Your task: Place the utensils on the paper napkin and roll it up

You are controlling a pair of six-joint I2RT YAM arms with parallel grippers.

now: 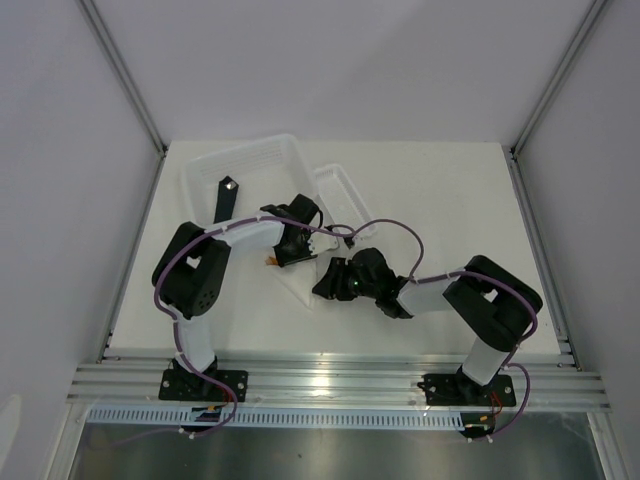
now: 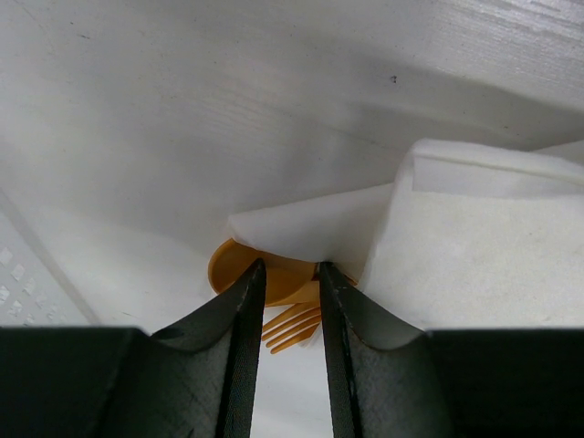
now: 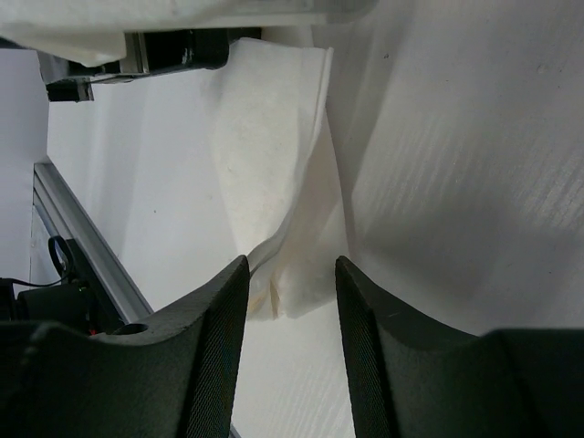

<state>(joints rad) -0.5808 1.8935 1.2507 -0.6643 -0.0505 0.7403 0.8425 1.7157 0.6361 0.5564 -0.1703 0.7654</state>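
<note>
The orange utensils lie under a folded edge of the white paper napkin (image 2: 456, 246). The spoon bowl (image 2: 239, 266) and fork tines (image 2: 294, 324) stick out at my left gripper (image 2: 289, 266), whose narrow jaws close round the utensils' ends. From above, a bit of orange (image 1: 270, 262) shows beside the left gripper (image 1: 285, 252). The napkin (image 3: 274, 155) runs as a long loose fold to my right gripper (image 3: 290, 265), whose jaws are part open around its gathered end. The right gripper (image 1: 327, 283) sits just right of the left one, with the napkin (image 1: 306, 272) between them.
A large white plastic tray (image 1: 200, 175) stands at the back left, with a black flat bar (image 1: 227, 195) in it. A smaller white tray (image 1: 345, 195) lies beside it, just behind the grippers. The left arm's wrist (image 3: 173, 50) shows beyond the napkin.
</note>
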